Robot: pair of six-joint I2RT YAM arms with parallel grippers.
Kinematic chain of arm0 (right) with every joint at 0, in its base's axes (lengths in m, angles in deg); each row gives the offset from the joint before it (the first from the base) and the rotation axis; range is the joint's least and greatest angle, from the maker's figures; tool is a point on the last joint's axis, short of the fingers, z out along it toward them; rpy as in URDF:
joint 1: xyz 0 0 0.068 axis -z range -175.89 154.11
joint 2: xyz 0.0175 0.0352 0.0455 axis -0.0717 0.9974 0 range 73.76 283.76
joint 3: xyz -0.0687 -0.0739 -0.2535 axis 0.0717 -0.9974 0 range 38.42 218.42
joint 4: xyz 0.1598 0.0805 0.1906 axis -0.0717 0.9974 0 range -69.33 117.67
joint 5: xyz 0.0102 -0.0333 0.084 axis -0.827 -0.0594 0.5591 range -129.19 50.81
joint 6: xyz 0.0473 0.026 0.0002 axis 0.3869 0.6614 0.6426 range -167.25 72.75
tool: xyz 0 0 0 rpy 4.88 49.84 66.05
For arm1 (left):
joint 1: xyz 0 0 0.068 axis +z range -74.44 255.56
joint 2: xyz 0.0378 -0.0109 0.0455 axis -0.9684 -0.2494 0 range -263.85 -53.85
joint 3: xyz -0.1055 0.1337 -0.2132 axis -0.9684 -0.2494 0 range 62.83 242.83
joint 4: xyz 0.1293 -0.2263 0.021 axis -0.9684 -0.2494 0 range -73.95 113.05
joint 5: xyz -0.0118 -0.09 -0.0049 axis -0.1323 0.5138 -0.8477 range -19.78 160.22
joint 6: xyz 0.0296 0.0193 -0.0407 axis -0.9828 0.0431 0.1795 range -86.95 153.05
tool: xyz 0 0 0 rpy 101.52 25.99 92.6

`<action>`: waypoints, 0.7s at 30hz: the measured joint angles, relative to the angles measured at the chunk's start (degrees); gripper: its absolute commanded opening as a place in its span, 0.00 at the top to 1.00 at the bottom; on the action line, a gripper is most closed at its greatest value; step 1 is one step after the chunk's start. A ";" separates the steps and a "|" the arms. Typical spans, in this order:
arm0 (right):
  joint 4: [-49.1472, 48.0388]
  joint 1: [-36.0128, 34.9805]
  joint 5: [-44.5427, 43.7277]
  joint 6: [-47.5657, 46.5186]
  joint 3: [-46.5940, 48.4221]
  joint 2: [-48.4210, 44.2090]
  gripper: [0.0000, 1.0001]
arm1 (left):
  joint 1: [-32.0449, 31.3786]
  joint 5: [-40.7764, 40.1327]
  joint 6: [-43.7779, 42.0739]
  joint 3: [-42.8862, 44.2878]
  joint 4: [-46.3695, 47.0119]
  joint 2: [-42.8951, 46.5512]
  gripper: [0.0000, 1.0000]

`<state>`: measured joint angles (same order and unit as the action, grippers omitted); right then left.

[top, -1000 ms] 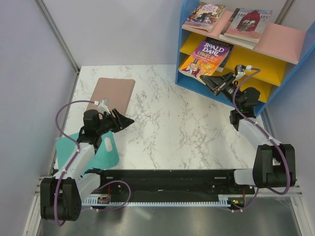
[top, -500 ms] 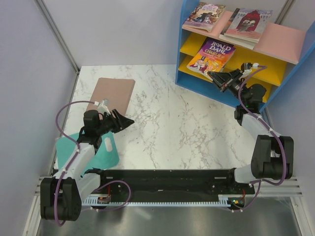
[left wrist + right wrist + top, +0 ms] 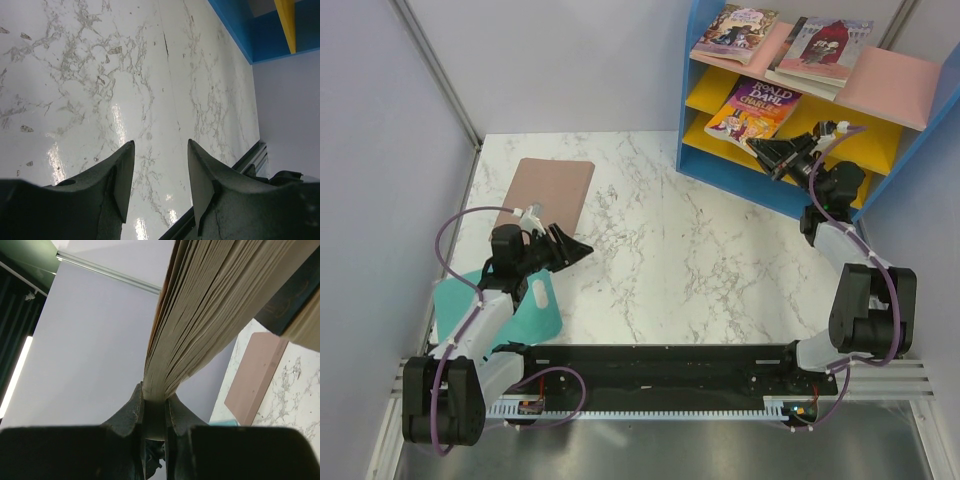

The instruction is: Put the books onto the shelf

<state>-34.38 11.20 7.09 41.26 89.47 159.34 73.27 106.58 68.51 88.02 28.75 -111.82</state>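
Pushed deeper onto shelf [image 3: 692, 92]: Roald Dahl book [image 3: 752, 105], clamped at lower edge by right end effector [image 3: 758, 148]; left end effector [image 3: 159, 165] open, empty. Light, floppy; grip away from spine.

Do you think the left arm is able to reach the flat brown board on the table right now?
Probably yes: the left gripper is open and empty, close to the board, with only bare table between them.

arms [image 3: 470, 328]: white links, black joints | cables [image 3: 437, 245]: purple | gripper fingers [image 3: 120, 180]: black, wedge-shaped
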 measured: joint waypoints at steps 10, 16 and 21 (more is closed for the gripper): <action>4.72 0.37 -0.07 -1.77 4.39 1.88 0.95 | 0.00 0.20 0.00 -0.31 0.00 -0.04 0.47; 7.45 0.98 -0.46 -2.89 4.46 2.36 0.91 | 0.00 0.20 0.00 -0.31 0.04 -0.15 0.47; 8.15 1.68 -1.31 -3.21 4.46 2.43 0.84 | -0.07 0.26 0.00 -0.31 0.11 -0.66 0.48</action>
<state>-26.22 12.88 5.78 38.05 93.93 161.76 73.21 106.84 68.51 87.72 28.86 -112.48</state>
